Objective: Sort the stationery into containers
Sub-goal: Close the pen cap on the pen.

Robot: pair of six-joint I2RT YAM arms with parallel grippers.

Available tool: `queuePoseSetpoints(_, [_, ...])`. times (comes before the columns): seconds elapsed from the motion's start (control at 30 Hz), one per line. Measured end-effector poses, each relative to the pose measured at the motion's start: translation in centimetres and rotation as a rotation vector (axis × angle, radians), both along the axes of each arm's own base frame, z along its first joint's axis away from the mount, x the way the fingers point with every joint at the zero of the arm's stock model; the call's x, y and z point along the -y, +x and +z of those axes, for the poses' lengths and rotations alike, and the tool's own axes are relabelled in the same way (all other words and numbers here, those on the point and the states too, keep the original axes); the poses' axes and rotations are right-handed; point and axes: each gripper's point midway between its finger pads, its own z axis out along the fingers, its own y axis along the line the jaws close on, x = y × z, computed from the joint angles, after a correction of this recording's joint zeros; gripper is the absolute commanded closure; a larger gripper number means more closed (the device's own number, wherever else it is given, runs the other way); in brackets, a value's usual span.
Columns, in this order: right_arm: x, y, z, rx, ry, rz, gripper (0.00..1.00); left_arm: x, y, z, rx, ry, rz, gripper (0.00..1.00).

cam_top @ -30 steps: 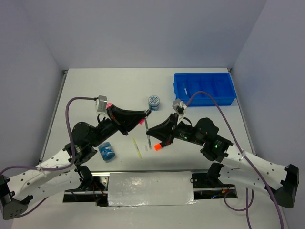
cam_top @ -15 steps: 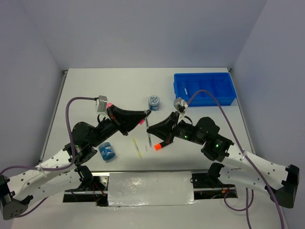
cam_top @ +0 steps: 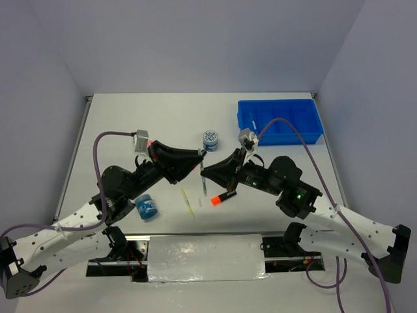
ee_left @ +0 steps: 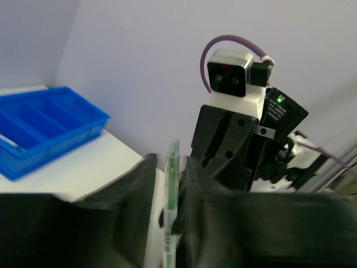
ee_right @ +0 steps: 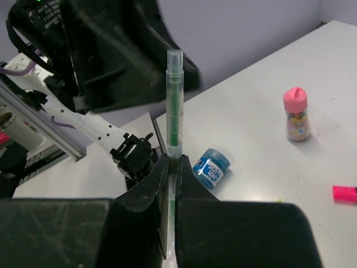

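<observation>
Evidently a handover: right pincer (ee_right: pixel 170 164) clenched on the green pen (ee_right: pixel 174 100), left pincer (ee_left: pixel 170 170) loose around it. Next, the pen needs carrying to the blue tray (cam_top: pixel 280 137).

- Your left hand (cam_top: pixel 200 156) and right hand (cam_top: pixel 206 171) meet tip to tip at mid-table with a pen (cam_top: pixel 204 184) between them; neither can pass the other.
- Just beyond them stands an upright jar (cam_top: pixel 210 138).
- Nearer you lie a marker (cam_top: pixel 221 197), a thin stick (cam_top: pixel 188 202) and a tipped jar (cam_top: pixel 147 207).
- The table (cam_top: pixel 143 114) lies open far left, and between the upright jar and the tray (cam_top: pixel 280 138).
- The right arm's cable (cam_top: pixel 280 120) arches over the tray.
</observation>
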Motion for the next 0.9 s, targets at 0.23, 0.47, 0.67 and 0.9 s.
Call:
queuePoseSetpoints(0.23, [-0.6, 0.4, 1.3, 0.032, 0.016, -0.001, 1.0, 0.6, 0.3, -1.9, -0.04, 0.06, -0.007, 0.67])
queuePoseSetpoints(0.47, [-0.8, 0.7, 0.8, 0.026, 0.002, -0.005, 0.85, 0.8, 0.0, -2.1, -0.034, 0.073, -0.025, 1.0])
queuePoseSetpoints(0.67, [-1.4, -0.4, 0.5, 0.054, -0.013, 0.07, 0.6, 1.2, -1.0, -2.2, 0.006, 0.099, -0.077, 1.0])
queuePoseSetpoints(0.9, [-2.2, -0.6, -0.8, 0.038, -0.041, 0.117, 1.0, 1.2, -1.6, -2.3, 0.053, 0.135, -0.099, 0.91])
